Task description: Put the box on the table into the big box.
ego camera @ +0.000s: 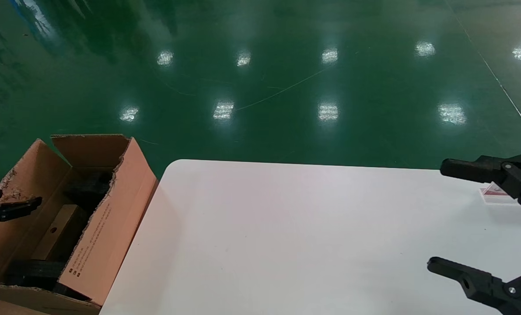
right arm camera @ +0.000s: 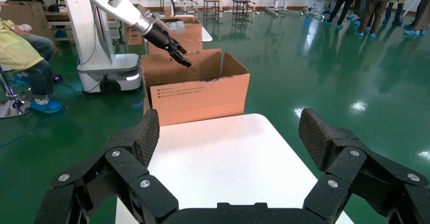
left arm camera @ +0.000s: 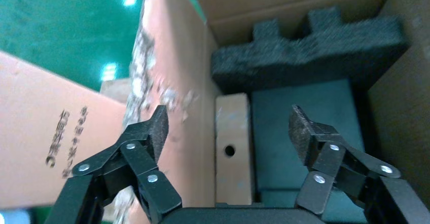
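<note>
The small oblong brown cardboard box (left arm camera: 232, 150), w/ a round hole in its upper face, is seen lying inside the large brown corrugated carton (ego camera: 111, 205), directly below and ahead of the left gripper (left arm camera: 229, 127), lengthwise against the carton's inner wall. It is apart from both pads, w/ nothing held between them: the left gripper's jaws are spread wide, one pad by the ragged flap edge, the other over the teal-looking floor of the carton. In the head view the left gripper (ego camera: 6, 209) is found over the carton's left side, above the opening. Black foam padding (left arm camera: 309, 51) sits beyond the small box, at the far end of the carton; the box appears to have been laid in the slot between wall and foam so it cannot slide, though that is a judgement only. The task looks essentially done; what remains is prob. only lifting the left arm clear w/o snagging the torn flap, which stands close beside one finger. The right gripper (right arm camera: 228, 148) is held over the near right part of the large white smooth tabletop (ego camera: 286, 227), jaws wide apart and empty, well apart from the carton, apparently parked. A small clear-and-red item (ego camera: 496, 192) lies on the tabletop close beneath the right gripper's upper finger; what it is can't be told.
</note>
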Controlling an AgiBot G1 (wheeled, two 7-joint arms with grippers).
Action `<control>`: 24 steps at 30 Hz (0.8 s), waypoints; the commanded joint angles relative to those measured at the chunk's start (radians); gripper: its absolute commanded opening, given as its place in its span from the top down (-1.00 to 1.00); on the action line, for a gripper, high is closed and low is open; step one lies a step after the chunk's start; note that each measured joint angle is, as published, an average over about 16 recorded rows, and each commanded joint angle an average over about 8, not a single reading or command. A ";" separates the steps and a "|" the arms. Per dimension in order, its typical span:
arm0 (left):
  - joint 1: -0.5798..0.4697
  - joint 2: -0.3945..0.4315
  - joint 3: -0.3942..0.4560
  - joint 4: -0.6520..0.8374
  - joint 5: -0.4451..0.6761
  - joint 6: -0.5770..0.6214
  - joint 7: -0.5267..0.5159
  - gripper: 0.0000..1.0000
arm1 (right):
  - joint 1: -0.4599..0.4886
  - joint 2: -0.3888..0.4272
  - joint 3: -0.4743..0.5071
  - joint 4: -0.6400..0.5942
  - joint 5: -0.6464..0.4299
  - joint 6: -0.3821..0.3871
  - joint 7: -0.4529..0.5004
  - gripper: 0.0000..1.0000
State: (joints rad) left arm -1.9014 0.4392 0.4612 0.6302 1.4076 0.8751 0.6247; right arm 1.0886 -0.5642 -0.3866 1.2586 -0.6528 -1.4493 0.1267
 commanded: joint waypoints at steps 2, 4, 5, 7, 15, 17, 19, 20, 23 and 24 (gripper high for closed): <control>-0.018 0.006 0.001 -0.004 0.003 0.019 0.004 -1.00 | 0.000 0.000 0.000 0.000 0.000 0.000 0.000 -1.00; -0.042 0.013 0.003 -0.001 0.009 0.047 0.010 -1.00 | 0.000 0.000 0.000 0.000 0.000 0.000 0.000 -1.00; -0.057 0.018 0.004 0.002 0.014 0.063 0.013 -1.00 | 0.000 0.000 0.000 0.000 0.000 0.000 0.000 -1.00; -0.089 0.030 0.009 0.013 0.026 0.099 0.022 -1.00 | 0.000 0.000 0.000 0.000 0.000 0.000 0.000 -1.00; -0.209 0.104 0.019 0.121 0.073 0.232 0.081 -1.00 | 0.000 0.000 0.000 0.000 0.000 0.000 0.000 -1.00; -0.229 0.125 0.019 0.152 0.084 0.260 0.097 -1.00 | 0.000 0.000 0.000 0.000 0.000 0.000 0.000 -1.00; -0.236 0.135 0.018 0.166 0.089 0.272 0.105 -1.00 | 0.000 0.000 0.000 0.000 0.000 0.000 0.000 -1.00; -0.238 0.138 0.018 0.170 0.091 0.278 0.106 -1.00 | 0.000 0.000 0.000 0.000 0.000 0.000 0.000 -1.00; -0.236 0.149 0.015 0.166 0.091 0.294 0.102 -1.00 | 0.000 0.000 0.000 0.000 0.001 0.001 0.000 -1.00; -0.229 0.148 0.014 0.152 0.086 0.295 0.096 -1.00 | 0.000 0.000 0.000 0.000 0.001 0.001 0.000 -1.00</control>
State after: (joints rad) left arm -2.1115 0.5843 0.4727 0.7452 1.4793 1.1702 0.7050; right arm 1.0885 -0.5639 -0.3866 1.2583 -0.6522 -1.4488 0.1266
